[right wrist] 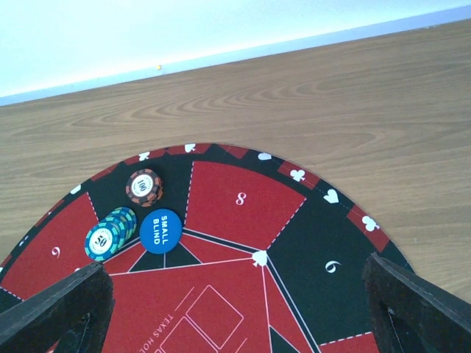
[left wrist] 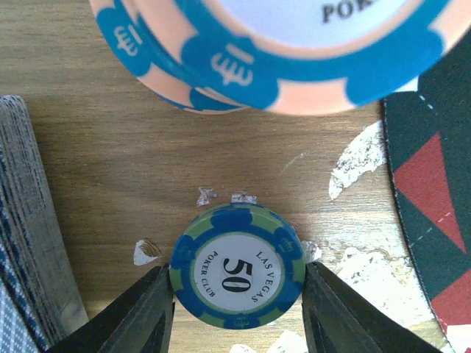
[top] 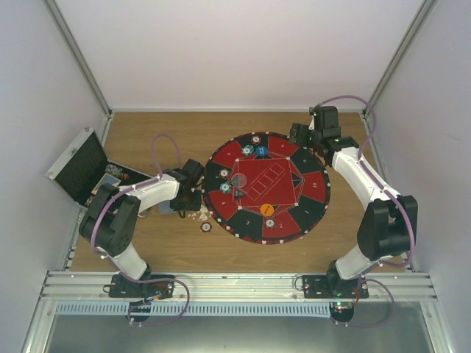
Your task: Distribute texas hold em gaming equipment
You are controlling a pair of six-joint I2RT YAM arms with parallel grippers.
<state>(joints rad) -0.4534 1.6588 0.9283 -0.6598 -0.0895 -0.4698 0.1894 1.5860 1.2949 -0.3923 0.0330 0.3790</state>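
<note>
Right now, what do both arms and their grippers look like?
Both the left arm and the right arm have white links between bulky black joints. A lilac cable loops along each. The left gripper and the right gripper each have two plain black, wedge-shaped fingers, with no markings visible.

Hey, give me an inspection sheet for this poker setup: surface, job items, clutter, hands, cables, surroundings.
Surface: wood table, white worn patches near the mat.
Job's things: teal chips, dark red chip and blue disc on mat; orange disc on mat; 50 chip on wood; cards beside it.
Clutter: open case at left.
Hands: left hand closing on 50 chip; right hand open, empty, over mat.
Cables: purple cables loop along both arms.
Surroundings: white walls, metal frame.
</note>
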